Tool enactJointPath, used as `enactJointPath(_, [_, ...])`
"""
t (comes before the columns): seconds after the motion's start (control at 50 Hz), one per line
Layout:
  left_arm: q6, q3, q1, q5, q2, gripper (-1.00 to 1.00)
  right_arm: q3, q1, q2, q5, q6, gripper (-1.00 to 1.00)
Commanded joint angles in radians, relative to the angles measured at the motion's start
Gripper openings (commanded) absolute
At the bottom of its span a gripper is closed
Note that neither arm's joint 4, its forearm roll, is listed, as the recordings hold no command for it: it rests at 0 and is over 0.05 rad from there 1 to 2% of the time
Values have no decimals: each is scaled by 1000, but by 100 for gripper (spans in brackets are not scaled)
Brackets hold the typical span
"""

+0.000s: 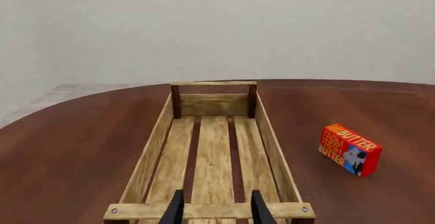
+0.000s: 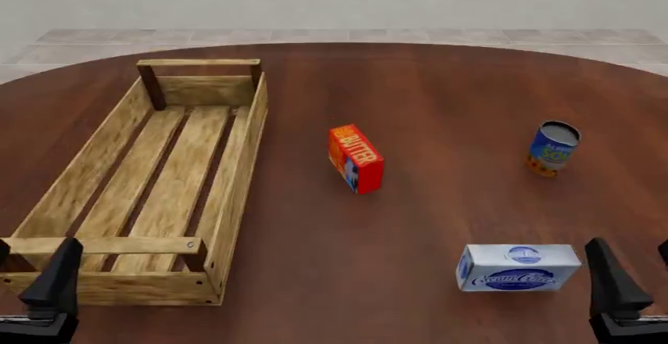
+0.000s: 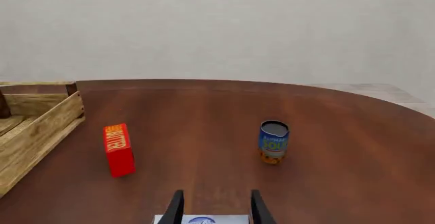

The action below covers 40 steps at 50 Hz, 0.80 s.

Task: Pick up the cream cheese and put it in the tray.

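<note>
Nothing is picked up yet; you are looking at the whole job ahead.

The small white-and-pale-blue cream cheese box is lying on the round brown table just beside your right gripper, whose fingers are standing apart, holding nothing. The long light wooden slatted tray is sitting well apart, unfilled, under your open, unloaded left gripper.
</note>
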Motion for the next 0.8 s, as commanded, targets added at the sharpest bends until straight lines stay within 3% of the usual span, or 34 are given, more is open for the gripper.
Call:
enactJointPath(0.02, [-5,-8,-11,5,10,100,-3,-2,7,-1,-1,100])
enactJointPath(0.44, [5,-46,-64,41,1,100,-3,-4,6,-1,4,100])
enactJointPath(0.7, [-14,-178,-84,173,-2,100,-3,-6,5,-1,4,100])
enactJointPath(0.8, [-53,-241,-105,253,-2,100,-3,-5,3,-2,-4,100])
